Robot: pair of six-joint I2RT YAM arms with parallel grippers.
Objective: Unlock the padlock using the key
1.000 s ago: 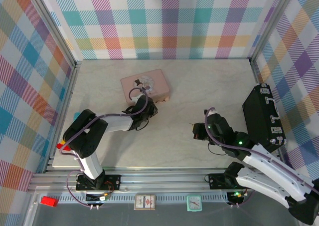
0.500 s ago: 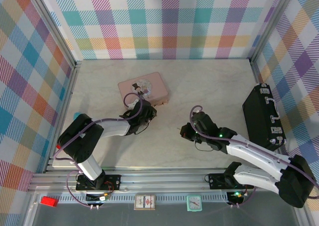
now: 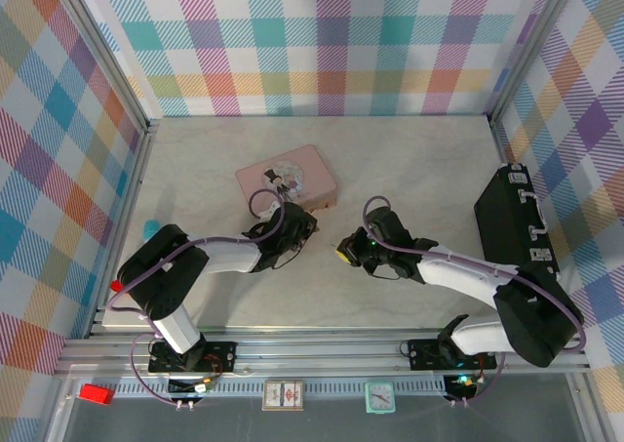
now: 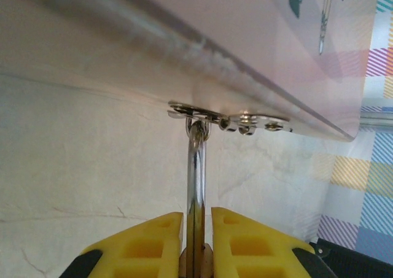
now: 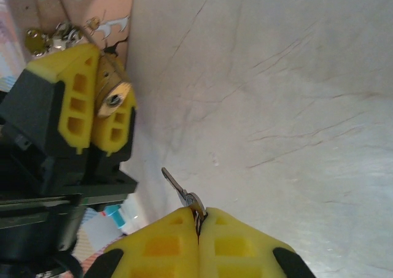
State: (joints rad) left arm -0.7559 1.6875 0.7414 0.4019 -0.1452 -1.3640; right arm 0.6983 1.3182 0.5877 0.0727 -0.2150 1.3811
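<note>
The left gripper (image 4: 196, 224) is clamped nearly shut on the padlock (image 5: 114, 99), whose silver shackle hooks through the hasp (image 4: 228, 117) on the near edge of the pink tin (image 3: 286, 177). Just to the right, the right gripper (image 5: 198, 226) pinches the key (image 5: 177, 189) tight, with its blade pointing toward the keyhole but not touching it.

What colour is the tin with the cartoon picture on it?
The tin is pink, clearest in the top external view.

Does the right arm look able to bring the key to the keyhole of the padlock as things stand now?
Probably yes. The left hand holds the padlock with its keyhole turned toward the right hand, and only bare table lies between the key tip and it.
</note>
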